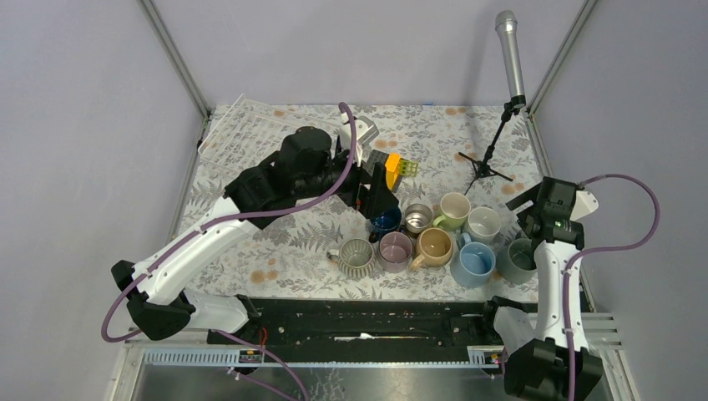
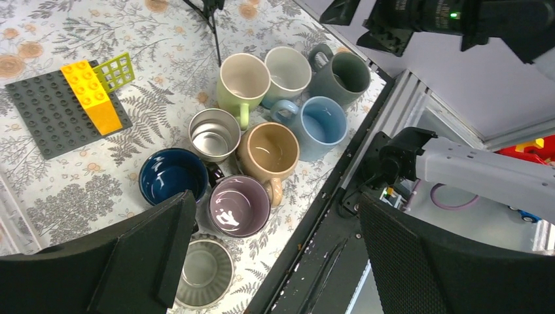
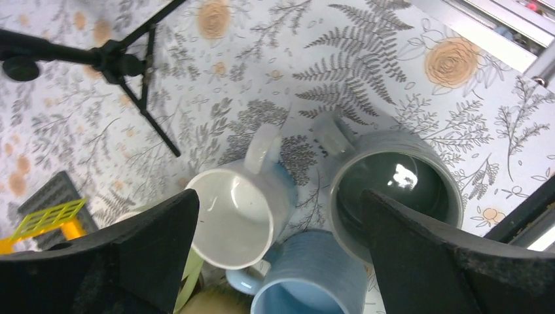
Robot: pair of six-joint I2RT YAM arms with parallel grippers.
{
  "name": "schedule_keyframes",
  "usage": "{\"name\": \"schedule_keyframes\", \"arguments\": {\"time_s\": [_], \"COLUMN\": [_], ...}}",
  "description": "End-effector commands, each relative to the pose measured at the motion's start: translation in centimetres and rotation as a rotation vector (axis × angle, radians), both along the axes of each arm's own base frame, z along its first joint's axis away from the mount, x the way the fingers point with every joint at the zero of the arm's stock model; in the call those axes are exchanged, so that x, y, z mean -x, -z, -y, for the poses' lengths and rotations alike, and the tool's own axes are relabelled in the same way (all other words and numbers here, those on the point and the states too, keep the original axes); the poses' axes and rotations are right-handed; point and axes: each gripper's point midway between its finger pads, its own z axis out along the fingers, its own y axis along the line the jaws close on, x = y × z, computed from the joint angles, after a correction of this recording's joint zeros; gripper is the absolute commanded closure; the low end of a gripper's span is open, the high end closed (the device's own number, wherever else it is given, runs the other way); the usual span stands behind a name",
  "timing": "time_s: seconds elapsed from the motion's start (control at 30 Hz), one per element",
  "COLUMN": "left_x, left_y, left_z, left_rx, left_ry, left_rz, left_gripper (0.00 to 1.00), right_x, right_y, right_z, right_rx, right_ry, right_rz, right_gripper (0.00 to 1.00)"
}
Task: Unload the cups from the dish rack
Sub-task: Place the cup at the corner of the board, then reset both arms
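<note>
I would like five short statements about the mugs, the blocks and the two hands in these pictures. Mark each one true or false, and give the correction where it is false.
1. The tan mug stands upright on the table, outside the dish rack. True.
2. The right hand grips the grey mug. False: it is open above that mug and holds nothing.
3. The yellow block lies on the dark studded plate. True.
4. The light blue mug lies on its side. False: it stands upright, mouth up.
5. The left hand is shut. False: it is open.
</note>
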Motion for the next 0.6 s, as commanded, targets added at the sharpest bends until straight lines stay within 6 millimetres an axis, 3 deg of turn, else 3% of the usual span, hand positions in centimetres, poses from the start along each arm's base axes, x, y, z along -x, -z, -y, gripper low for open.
{"name": "schedule_keyframes", "arguments": {"time_s": [0.0,0.27,0.43,0.57], "left_x": [-1.2,-4.4,-6.9,-8.7], "left_y": [-1.2,0.0,0.7,2.2], "left_z": [-0.4,-2.8,-4.8,-6.5], "left_rx": [0.023,-0.054,-0.052,-0.056], "left_ry": [-0.067,-0.234,-0.318,-0.388], "left_rz": [0.053,0.066,0.042,0.005], "left_gripper": [0.01,0.01,0.01,0.01], "right_x": [-0.5,-2.5,-4.4,-4.5], "right_y": [-3.1,-5.4,-7.5,-8.6], "right_z": [-1.4,-5.6,-12.1,-17.8], "right_rx": [-0.007,-0.045,0.025,0.040], "right_ry": [-0.110,-0.269,-0.432,-0.588], "right_rz": [0.070,0.131,0.123,0.142], "right_gripper": [0.00,0.00,0.00,0.00]}}
